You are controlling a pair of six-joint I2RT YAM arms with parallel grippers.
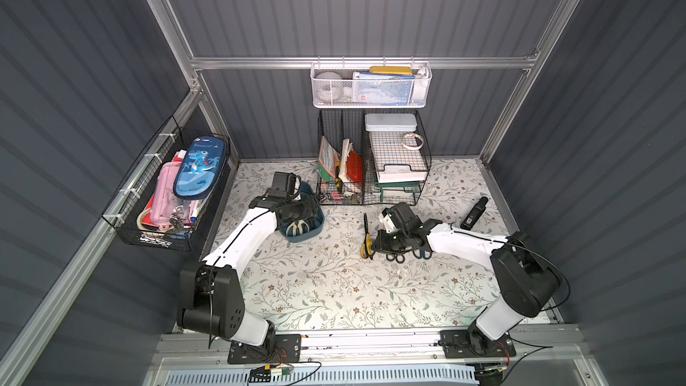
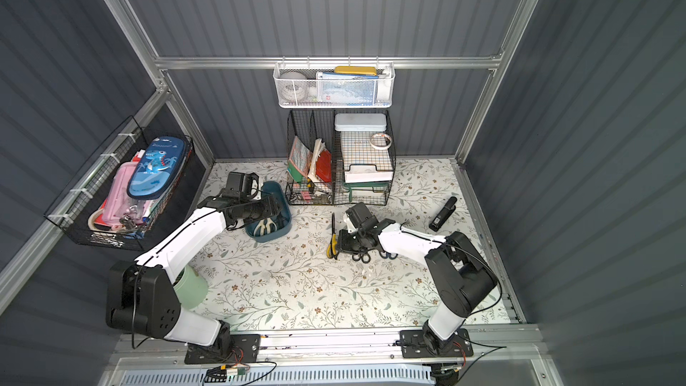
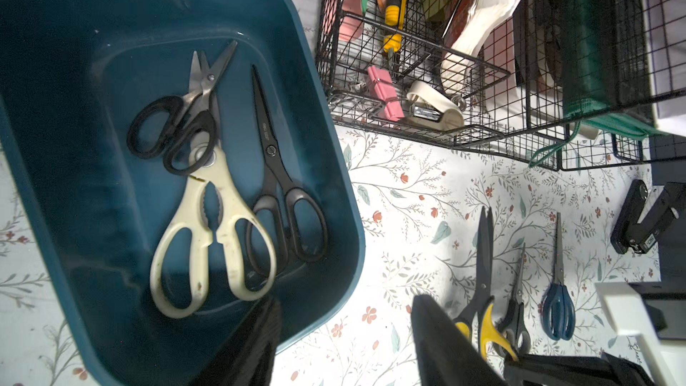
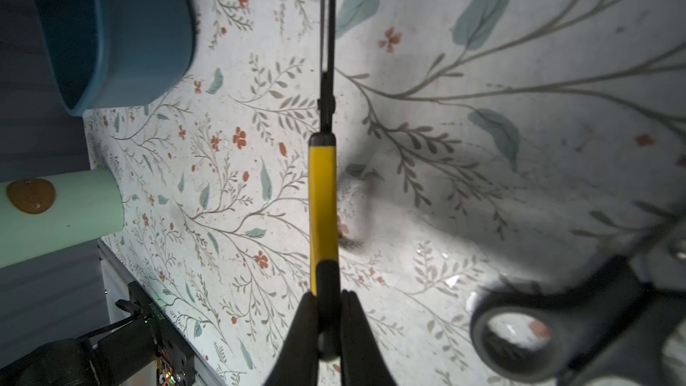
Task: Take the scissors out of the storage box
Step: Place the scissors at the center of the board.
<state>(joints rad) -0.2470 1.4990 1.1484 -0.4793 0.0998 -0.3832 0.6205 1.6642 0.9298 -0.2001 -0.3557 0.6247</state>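
Six pairs are counted: the cream pair (image 3: 208, 224) and two black pairs (image 3: 278, 180) are left in the box (image 3: 74, 31) at the mat's (image 1: 334, 291) 10 o'clock, under the half-open, empty left gripper (image 3: 347, 300), while three are laid out at the box's 3 o'clock, the yellow pair (image 4: 323, 209) being pinched by the closed right gripper (image 4: 328, 313).

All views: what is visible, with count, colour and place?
table: 1, floral cover.
storage box: 1, teal-blue, table's left side.
cream scissors: 1, in the box.
black scissors: 2, in the box.
small black scissors: 1, table, right side.
blue scissors: 1, beside those.
yellow-and-black scissors: 1, in the right gripper.
stapler: 1, black, table's far right.
wire rack: 1, black, back of table.
mesh basket: 1, white, on rear rail.
wire basket: 1, black, left wall.
cup: 1, mint green, front-left of table.
left gripper: open, above the box's rim.
right gripper: shut on yellow-and-black scissors.
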